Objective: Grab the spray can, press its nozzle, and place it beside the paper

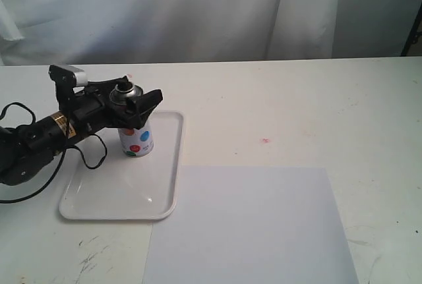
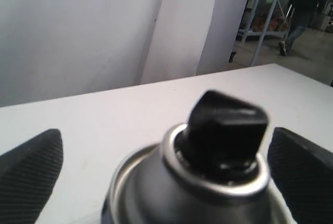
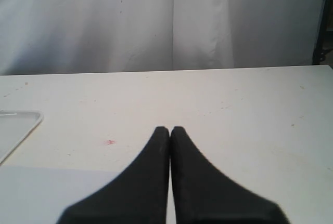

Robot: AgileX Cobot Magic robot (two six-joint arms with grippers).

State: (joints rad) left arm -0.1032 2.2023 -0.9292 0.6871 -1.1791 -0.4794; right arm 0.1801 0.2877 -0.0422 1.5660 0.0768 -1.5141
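Note:
The spray can (image 1: 136, 140), white with coloured dots and a silver shoulder, stands upright on the white tray (image 1: 119, 195). Its black nozzle (image 1: 122, 88) points up. My left gripper (image 1: 136, 97) is open and straddles the top of the can. In the left wrist view the nozzle (image 2: 226, 130) and silver shoulder (image 2: 166, 193) fill the space between the fingers (image 2: 31, 177) of the left gripper (image 2: 164, 136), and a gap shows beside one finger. The paper (image 1: 250, 225) lies flat to the right of the tray. My right gripper (image 3: 170, 130) is shut and empty, well above the table.
A small red mark (image 1: 265, 141) is on the table beyond the paper. White curtains hang behind the table. The right wrist view shows the tray corner (image 3: 15, 125) and the paper's edge (image 3: 47, 193). Black cables (image 1: 92, 155) trail from the left arm over the tray.

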